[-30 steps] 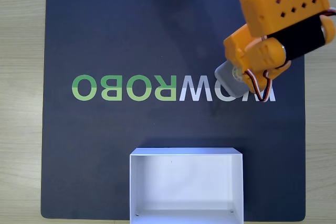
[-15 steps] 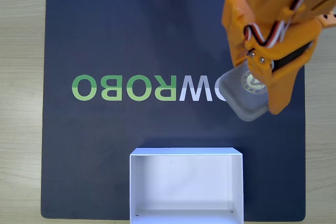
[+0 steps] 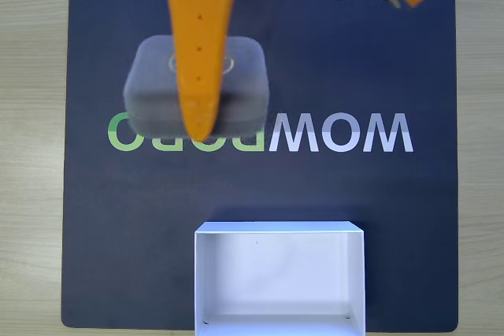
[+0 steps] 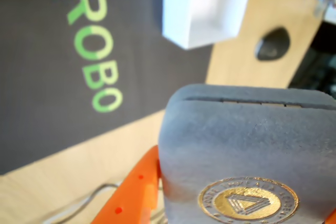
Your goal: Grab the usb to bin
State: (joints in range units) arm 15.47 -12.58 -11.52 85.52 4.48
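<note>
Fixed view: the orange tool (image 3: 197,127) hangs high over the dark mat (image 3: 94,218) on the worktop, one long finger (image 3: 198,53) pointing down the frame, with the grey usb case (image 3: 240,88) carried beneath it — blurred and large, so well clear of the mat. The white bin (image 3: 279,230) lies below and to the right of the tool's tip in this view, well apart from it, open side up and with nothing inside. The coming move looks to turn on that offset: the case has to travel down-frame and somewhat right before it sits over the box.

Wrist view: the tool (image 4: 247,203) is clamped on the usb case (image 4: 236,129), one orange finger (image 4: 134,192) pressed against its left side, the gold triangle emblem (image 4: 248,200) facing the lens. Beyond the case's top edge and a little left sits a corner of the bin (image 4: 178,32) — ahead of the tool, not under it.
</note>
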